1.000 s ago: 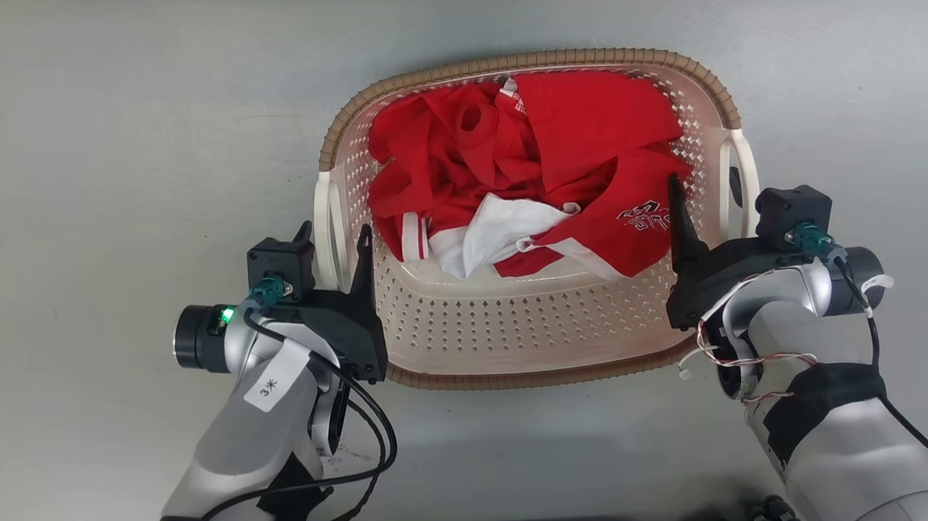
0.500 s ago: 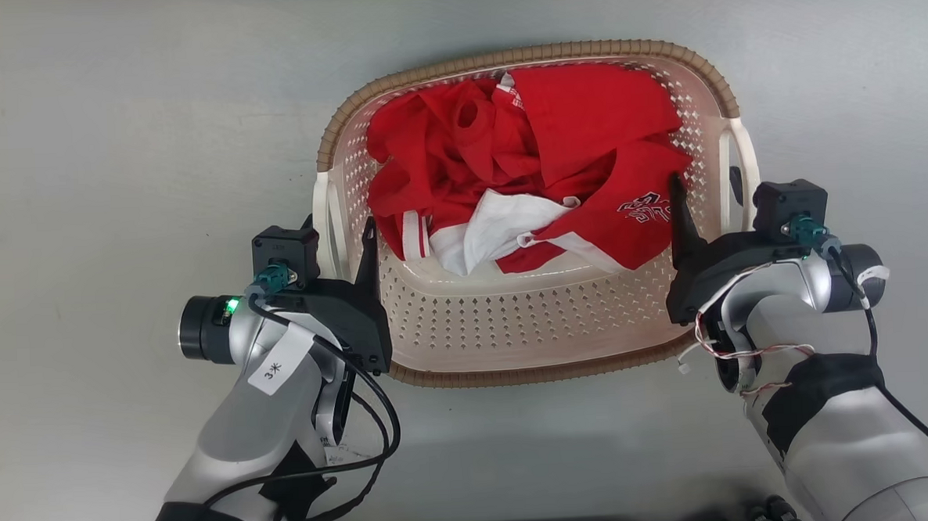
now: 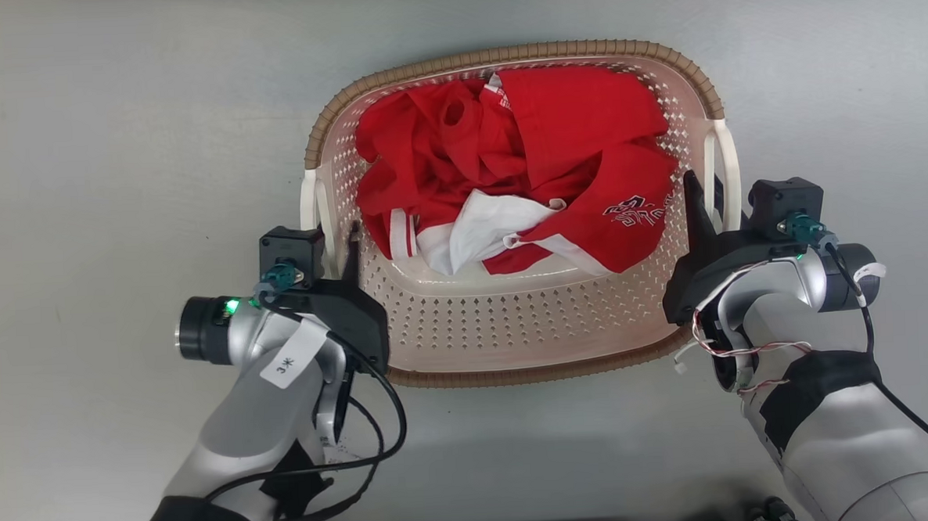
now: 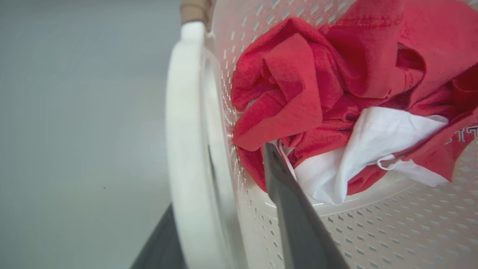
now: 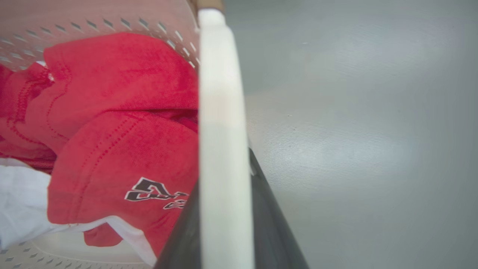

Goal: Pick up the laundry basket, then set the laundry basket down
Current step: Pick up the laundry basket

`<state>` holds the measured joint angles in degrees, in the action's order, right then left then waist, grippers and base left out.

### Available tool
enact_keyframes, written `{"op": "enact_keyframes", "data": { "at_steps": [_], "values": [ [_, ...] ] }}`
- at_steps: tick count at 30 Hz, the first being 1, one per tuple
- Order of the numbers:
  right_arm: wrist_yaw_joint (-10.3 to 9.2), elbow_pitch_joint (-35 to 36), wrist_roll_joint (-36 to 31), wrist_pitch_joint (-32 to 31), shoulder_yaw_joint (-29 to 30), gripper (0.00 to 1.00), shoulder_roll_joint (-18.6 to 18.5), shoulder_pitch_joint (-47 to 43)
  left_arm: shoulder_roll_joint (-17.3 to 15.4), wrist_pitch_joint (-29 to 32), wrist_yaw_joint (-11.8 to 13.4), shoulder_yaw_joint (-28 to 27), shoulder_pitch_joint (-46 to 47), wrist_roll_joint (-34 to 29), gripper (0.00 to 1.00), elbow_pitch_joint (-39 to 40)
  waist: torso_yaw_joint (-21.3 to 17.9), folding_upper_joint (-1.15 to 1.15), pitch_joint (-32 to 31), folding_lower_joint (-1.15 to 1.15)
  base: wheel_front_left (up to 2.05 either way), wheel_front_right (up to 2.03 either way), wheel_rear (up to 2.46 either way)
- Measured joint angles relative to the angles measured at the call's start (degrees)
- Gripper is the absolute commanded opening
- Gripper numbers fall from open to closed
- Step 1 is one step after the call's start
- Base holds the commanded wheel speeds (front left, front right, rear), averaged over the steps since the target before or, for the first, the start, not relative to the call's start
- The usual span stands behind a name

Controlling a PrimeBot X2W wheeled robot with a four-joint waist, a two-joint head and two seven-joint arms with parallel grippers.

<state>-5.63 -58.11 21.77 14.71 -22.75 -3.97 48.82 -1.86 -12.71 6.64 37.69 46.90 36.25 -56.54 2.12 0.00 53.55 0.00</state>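
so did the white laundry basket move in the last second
yes, the cream-white perforated plastic laundry basket shifted slightly left and up the head view against the dark robot base at the bottom edge

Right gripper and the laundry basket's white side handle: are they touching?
Touching. The right wrist view shows the right gripper closed on the white handle of the laundry basket, fingers flush against both sides.

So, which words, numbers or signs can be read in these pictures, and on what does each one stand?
"3" and a star-like mark I cannot identify: white paper tag on the pale grey left forearm.
Black-and-white lettering: red cloth garment in the cream perforated plastic laundry basket; creased, not readable.
Nothing else is readable.
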Motion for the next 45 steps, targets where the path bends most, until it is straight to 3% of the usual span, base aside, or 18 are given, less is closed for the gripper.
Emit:
{"op": "enact_keyframes", "data": {
  "at_steps": [25, 35, 45],
  "values": [
    [-0.76, -1.52, 5.46, -0.01, -4.09, 0.0, 0.21, -1.37, -0.34, -0.59, 0.58, 3.12, -0.45, 6.21, 0.0, -2.47, 0.08, 0.0, -6.53, 0.0, 0.0, 0.0, 0.0],
    [-0.83, -4.11, 7.9, -0.02, -6.62, 0.0, 0.6, -4.88, 0.04, -0.92, 0.57, 4.85, -4.4, 9.62, 0.0, -4.08, 0.54, 0.0, -12.97, 0.0, 0.0, 0.0, 0.0],
    [-0.83, -5.98, 11.88, -2.13, -9.82, 0.0, 1.15, -10.43, 0.24, 2.9, -0.07, 7.82, -8.66, 11.04, 0.0, -6.04, 1.13, 0.0, -20.82, -0.01, 0.0, 0.0, 0.0]
  ]
}}
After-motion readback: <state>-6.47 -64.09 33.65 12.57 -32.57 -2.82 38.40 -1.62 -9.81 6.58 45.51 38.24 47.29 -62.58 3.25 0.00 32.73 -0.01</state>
